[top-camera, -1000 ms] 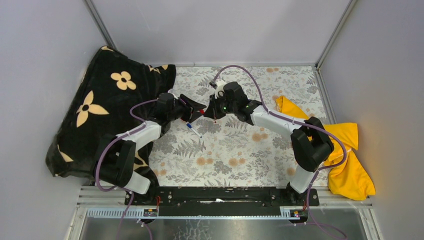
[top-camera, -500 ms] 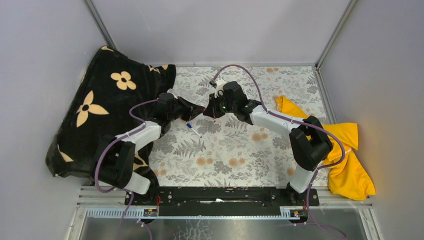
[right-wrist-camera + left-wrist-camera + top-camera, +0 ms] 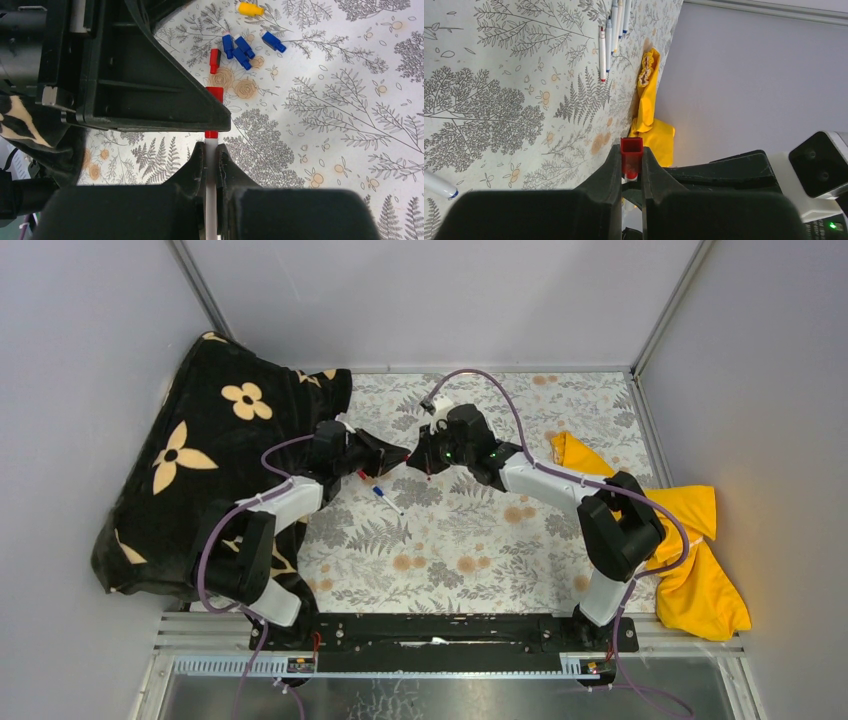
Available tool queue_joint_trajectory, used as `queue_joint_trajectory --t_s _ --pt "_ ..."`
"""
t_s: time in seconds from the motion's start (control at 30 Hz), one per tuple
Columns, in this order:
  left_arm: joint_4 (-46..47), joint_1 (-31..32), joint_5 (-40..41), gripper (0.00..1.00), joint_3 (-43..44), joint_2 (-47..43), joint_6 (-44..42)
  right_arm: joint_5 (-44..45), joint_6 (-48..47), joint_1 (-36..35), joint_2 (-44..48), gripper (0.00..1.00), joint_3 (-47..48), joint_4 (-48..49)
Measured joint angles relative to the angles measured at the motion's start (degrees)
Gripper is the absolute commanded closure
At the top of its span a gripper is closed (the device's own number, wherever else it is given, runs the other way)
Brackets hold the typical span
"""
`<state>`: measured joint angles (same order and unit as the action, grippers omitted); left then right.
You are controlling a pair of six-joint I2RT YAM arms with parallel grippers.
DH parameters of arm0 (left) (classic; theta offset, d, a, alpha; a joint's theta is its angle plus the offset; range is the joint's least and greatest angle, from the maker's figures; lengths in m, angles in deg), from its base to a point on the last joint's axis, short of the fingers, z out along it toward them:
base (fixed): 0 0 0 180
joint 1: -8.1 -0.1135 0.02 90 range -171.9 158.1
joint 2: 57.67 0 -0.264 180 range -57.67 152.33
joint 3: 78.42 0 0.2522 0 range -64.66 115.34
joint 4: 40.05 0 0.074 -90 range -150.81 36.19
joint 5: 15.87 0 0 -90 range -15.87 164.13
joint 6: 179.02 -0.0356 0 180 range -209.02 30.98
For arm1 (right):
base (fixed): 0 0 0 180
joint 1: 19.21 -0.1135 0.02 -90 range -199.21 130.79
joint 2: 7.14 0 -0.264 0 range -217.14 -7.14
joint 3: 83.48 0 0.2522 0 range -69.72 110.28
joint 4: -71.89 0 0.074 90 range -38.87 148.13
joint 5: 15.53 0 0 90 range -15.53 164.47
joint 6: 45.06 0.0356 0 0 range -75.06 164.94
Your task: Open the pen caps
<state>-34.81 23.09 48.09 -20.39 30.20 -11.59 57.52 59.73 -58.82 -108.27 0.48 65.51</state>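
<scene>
From above, the left arm [image 3: 280, 502] reaches from its near-left base toward the middle of the fern-printed table [image 3: 470, 550]. The right arm [image 3: 560, 483] reaches in from the near right, its elbow raised. The left gripper [image 3: 398, 458] and right gripper [image 3: 427, 468] meet tip to tip at the table's centre, and what lies between them is too small to read here. A blue-ended pen [image 3: 383, 493] lies on the table just near of the left gripper. A black flowered blanket [image 3: 200, 460] is heaped at the left and a yellow cloth [image 3: 700, 570] at the right.

The left wrist view shows the left gripper clamped on a red cap [image 3: 631, 156], which stands up between the fingertips above the table. This view alone shows a cluster of white pens [image 3: 609, 40] lying side by side well beyond the gripper. Their ends are too small to tell whether they are capped.

The right wrist view shows the right gripper closed around the white barrel of a pen [image 3: 211, 165]. The pen's red end runs under the left gripper's black finger [image 3: 150, 90], so whether the cap has parted from the barrel cannot be told. Only this view shows the loose caps on the table past it: four blue caps [image 3: 244, 47], a red loose cap [image 3: 214, 60] and a yellow cap [image 3: 250, 9].
</scene>
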Motion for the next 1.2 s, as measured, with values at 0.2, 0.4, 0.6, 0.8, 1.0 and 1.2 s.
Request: queue_joint_trajectory --t_s 0.2,0.4,0.6,0.8,1.0,1.2 --pt "0.15 -3.58 -6.16 1.00 0.13 0.55 -1.14 0.13 0.04 -0.52 0.28 1.00 -4.35 8.24" --pt "0.22 -6.05 -13.14 1.00 0.63 2.45 -1.77 0.39 0.55 -0.94 1.44 1.00 -9.42 15.47" --pt "-0.07 -7.13 -17.51 1.00 0.74 2.93 -2.82 0.42 0.70 -1.18 2.82 1.00 -12.55 19.04" --pt "-2.01 -7.48 -18.84 1.00 2.25 3.30 -4.33 0.48 0.68 -1.27 3.10 1.00 -13.11 20.20" --pt "-3.54 -7.48 -19.69 1.00 2.75 3.98 -5.40 0.52 0.68 -1.27 3.28 1.00 -14.60 21.24" --pt "-4.96 -7.48 -20.98 1.00 2.97 4.35 -6.14 0.37 0.68 -1.27 4.20 1.00 -16.92 22.95"
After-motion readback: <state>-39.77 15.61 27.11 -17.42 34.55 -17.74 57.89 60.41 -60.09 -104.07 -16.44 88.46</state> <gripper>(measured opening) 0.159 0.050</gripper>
